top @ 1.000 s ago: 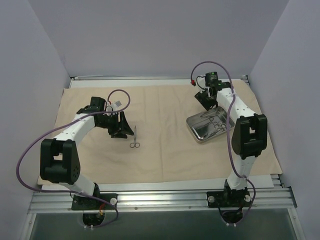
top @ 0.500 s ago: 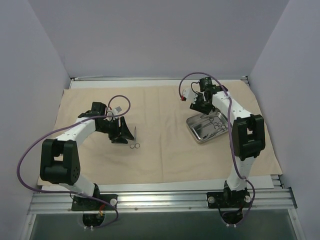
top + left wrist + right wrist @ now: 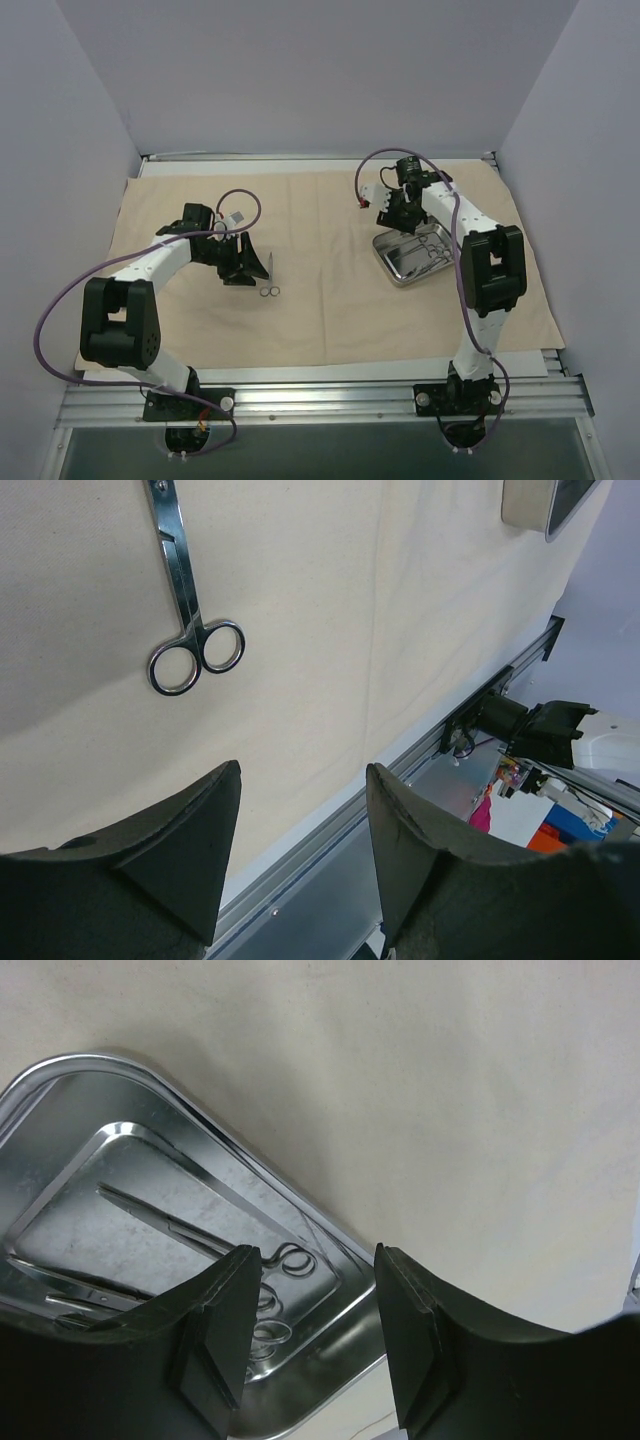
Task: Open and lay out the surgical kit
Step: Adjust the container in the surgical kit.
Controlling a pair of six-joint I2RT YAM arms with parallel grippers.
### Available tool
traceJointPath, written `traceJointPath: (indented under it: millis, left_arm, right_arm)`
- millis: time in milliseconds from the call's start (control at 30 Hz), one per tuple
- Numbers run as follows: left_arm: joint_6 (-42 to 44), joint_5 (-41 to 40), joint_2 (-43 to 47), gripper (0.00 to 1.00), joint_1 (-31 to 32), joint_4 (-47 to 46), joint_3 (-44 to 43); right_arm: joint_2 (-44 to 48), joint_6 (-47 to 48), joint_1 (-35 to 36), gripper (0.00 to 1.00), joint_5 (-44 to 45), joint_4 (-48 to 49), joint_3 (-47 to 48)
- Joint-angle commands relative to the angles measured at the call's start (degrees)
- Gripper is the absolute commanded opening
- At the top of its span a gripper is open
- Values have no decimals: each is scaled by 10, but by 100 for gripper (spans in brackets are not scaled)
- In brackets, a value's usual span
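Note:
The beige cloth wrap (image 3: 330, 310) lies spread flat over the table. Silver scissors (image 3: 270, 283) rest on it left of centre; in the left wrist view the scissors (image 3: 186, 600) lie beyond my fingertips, rings toward me. My left gripper (image 3: 255, 272) (image 3: 300, 850) hovers just left of them, open and empty. The steel tray (image 3: 397, 278) (image 3: 60, 1130) sits at the right with ring-handled instruments (image 3: 290, 1258) inside. Above the tray's far left edge my right gripper (image 3: 392, 215) (image 3: 315, 1330) stands open, holding nothing.
A metal rail (image 3: 320, 385) runs along the near table edge, with both arm bases bolted to it. Purple walls close in the left, back and right. Purple cables loop off each arm. The tray's corner (image 3: 545, 505) shows in the left wrist view.
My right gripper has swung left and turned, from the tray's far right side to its far left edge. The left gripper shifted slightly toward the scissors, then held still.

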State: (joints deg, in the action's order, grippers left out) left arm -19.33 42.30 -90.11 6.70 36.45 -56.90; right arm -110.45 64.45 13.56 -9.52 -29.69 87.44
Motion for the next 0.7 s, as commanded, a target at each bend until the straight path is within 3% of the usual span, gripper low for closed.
traceJointPath:
  millis: [0,333,367,433,500,667]
  left_arm:
    - [-1,18,1,62,-4,-23,-6]
    - [3,18,-18,62,-10,-16,-23]
    - [5,18,-22,62,-12,-13,-27]
    - [8,16,-26,62,-14,-6,-36]
    - [10,16,-29,62,-16,-3,-39]
    - [11,20,-44,62,-18,-3,-45]
  right_arm:
    - [-25,2,9,49,-4,-5,3]
    - [-74,-12,9,48,-2,20,15]
    - [-82,-19,5,46,-3,28,22]
    - [-90,-49,-2,32,-14,33,32]
    - [-90,-73,-17,24,-24,51,31]
    - [-69,-138,-58,23,-40,75,23]
